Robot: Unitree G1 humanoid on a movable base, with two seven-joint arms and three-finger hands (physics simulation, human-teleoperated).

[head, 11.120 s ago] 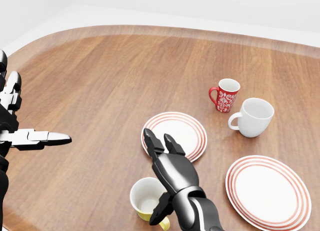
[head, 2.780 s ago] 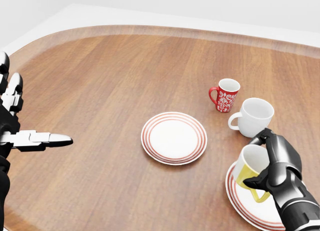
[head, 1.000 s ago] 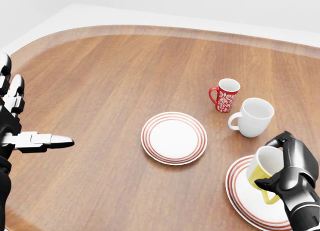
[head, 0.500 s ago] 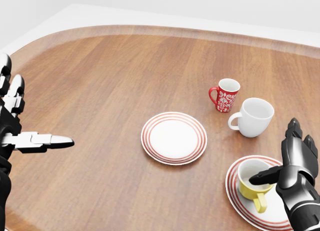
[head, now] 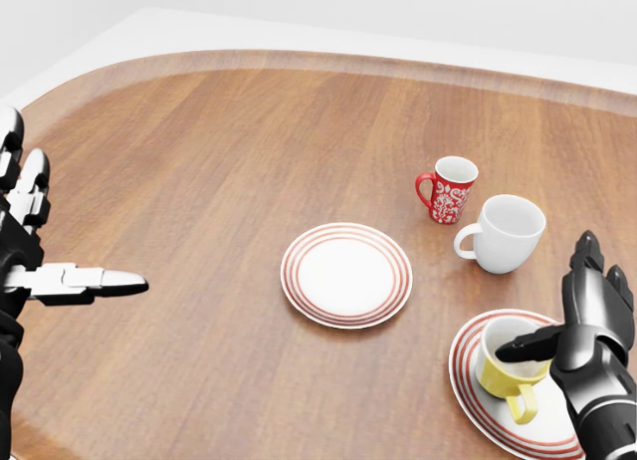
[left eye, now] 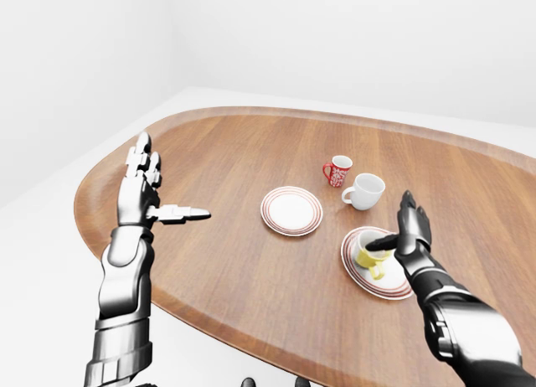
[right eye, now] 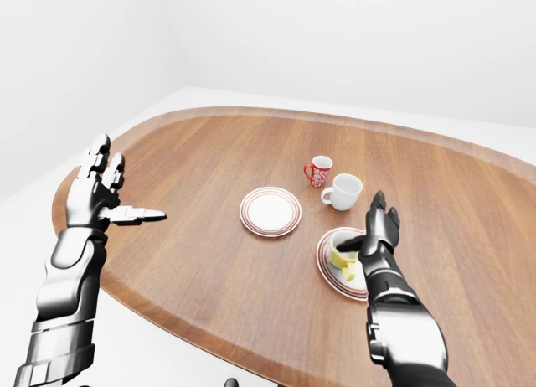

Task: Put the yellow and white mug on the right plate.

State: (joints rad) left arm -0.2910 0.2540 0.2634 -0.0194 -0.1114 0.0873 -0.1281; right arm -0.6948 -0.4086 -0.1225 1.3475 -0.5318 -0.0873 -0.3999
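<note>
Your yellow and white ceramic mug (head: 509, 366) stands upright on the right red-ringed white plate (head: 480, 396), so the placing looks done. Your right hand (head: 582, 326) is beside it with fingers (head: 593, 281) spread, thumb over the rim; only pulling clear seems left. Your left hand (head: 30, 251) hangs splayed over the wooden desk (head: 219, 181).

Three head-mounted cameras look down over a wooden table (head: 199, 181).
The head view sits closest; the wider left-eye and right-eye views take in the whole tabletop and both arms, sharing nearly one picture.
</note>
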